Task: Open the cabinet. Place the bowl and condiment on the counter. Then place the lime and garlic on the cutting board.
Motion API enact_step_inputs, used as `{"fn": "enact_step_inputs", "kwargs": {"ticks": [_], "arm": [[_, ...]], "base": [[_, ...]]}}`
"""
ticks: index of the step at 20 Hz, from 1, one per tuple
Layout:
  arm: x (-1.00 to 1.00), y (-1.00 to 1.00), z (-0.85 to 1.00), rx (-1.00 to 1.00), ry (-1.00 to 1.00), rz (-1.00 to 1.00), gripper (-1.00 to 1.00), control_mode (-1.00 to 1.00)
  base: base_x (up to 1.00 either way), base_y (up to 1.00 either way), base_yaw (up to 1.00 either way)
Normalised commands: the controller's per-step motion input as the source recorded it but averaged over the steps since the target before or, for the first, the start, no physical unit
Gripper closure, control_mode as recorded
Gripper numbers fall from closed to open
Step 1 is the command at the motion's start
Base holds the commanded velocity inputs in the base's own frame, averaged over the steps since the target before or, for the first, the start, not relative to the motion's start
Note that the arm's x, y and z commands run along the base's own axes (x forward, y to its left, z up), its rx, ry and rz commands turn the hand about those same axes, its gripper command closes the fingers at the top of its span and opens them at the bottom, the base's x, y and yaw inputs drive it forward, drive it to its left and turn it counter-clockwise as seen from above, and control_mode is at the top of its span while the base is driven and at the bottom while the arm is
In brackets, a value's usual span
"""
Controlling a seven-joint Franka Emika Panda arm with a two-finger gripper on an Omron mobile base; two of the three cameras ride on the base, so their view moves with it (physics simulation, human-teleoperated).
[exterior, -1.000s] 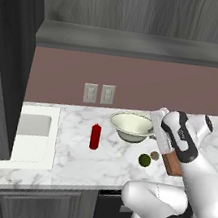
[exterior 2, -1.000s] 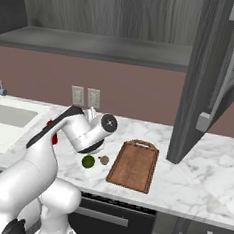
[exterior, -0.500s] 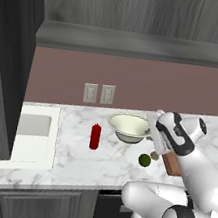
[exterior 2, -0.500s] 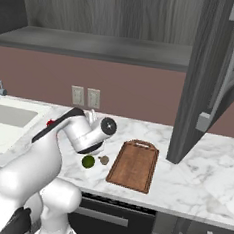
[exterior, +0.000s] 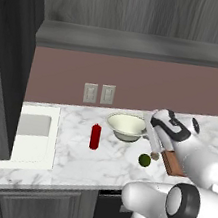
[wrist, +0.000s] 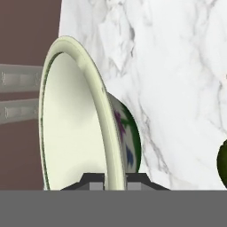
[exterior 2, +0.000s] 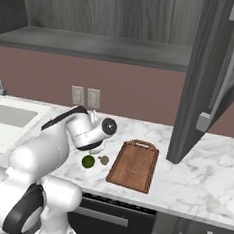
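On the tabletop (exterior: pixel 71 160), the end effector (wrist: pixel 115 179) grips the bowl (exterior: pixel 125 126) rim; lime (exterior: pixel 144 160) sits nearby.

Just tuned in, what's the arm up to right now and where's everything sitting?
The gripper is shut on the rim of the bowl, which sits on the counter by the wall outlets. The cabinet is already open. The condiment stands on the counter left of the bowl. The lime and garlic lie on the counter beside the cutting board, not yet on it.
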Motion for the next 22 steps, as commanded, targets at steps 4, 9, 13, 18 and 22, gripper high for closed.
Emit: {"fn": "enact_step_inputs", "kwargs": {"ticks": [4, 9, 13, 18, 22], "arm": [[0.20, 0.00, -0.21, 0.00, 0.00, 0.00, 1.00, -1.00], [0.15, 0.00, -0.19, 0.00, 0.00, 0.00, 1.00, -1.00], [0.12, 0.00, -0.17, 0.00, -0.01, 0.00, 1.00, -1.00], [0.11, 0.00, -0.15, 0.00, -0.02, 0.00, 1.00, -1.00], [0.07, 0.00, -0.14, 0.00, -0.03, 0.00, 1.00, -1.00]], "base": [[0.00, 0.00, 0.00], [0.00, 0.00, 0.00], [0.00, 0.00, 0.00], [0.00, 0.00, 0.00], [0.00, 0.00, 0.00]]}}
